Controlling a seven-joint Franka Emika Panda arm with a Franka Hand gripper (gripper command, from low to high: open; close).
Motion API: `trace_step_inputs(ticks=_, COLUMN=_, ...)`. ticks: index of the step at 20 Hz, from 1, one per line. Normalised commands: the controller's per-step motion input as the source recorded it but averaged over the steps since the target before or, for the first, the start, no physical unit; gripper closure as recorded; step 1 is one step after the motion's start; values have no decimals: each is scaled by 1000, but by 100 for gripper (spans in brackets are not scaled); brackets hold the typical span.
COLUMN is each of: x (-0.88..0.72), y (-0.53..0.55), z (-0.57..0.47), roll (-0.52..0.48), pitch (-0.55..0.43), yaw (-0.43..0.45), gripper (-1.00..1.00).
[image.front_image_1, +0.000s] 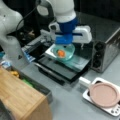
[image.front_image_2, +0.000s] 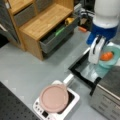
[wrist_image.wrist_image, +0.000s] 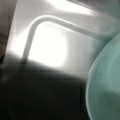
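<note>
I hold the blue-and-white gripper (image.front_image_1: 65, 46), fully open, low over the pale-green glass bowl (image.front_image_1: 64, 52) carrying an orange lump (image.front_image_1: 61, 53) on the open oven door (image.front_image_1: 77, 63), descending slowly, centred.

Soft blur throughout; bright glare on the tray (wrist_image.wrist_image: 50, 47), dark shadow below.

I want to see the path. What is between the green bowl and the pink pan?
In a front view, the oven door's dark front edge and bare grey table lie between the green bowl and the pink pan.
</note>
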Motion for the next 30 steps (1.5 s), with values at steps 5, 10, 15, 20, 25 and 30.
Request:
trace_step_inputs(ticks=5, x=266, y=-188, z=227, roll=-88, pitch=287, yaw=553, gripper=-100)
trace_step_inputs(ticks=10, x=248, y=-243, z=279, roll=-153, pitch=298, yaw=547, gripper=-100)
trace_step_inputs(ticks=15, x=214, y=-179, z=329, roll=-173, pitch=319, yaw=563, gripper=-100)
trace_step_inputs(ticks=20, x=209, y=-183, z=357, roll=-108, pitch=290, yaw=600, gripper=-100)
trace_step_inputs(ticks=25, x=226, y=-300, z=239, roll=-48, pitch=210, yaw=440, gripper=-100)
trace_step_inputs(ticks=30, x=359, y=-349, z=181, roll=-61, pitch=181, yaw=334, gripper=-100)
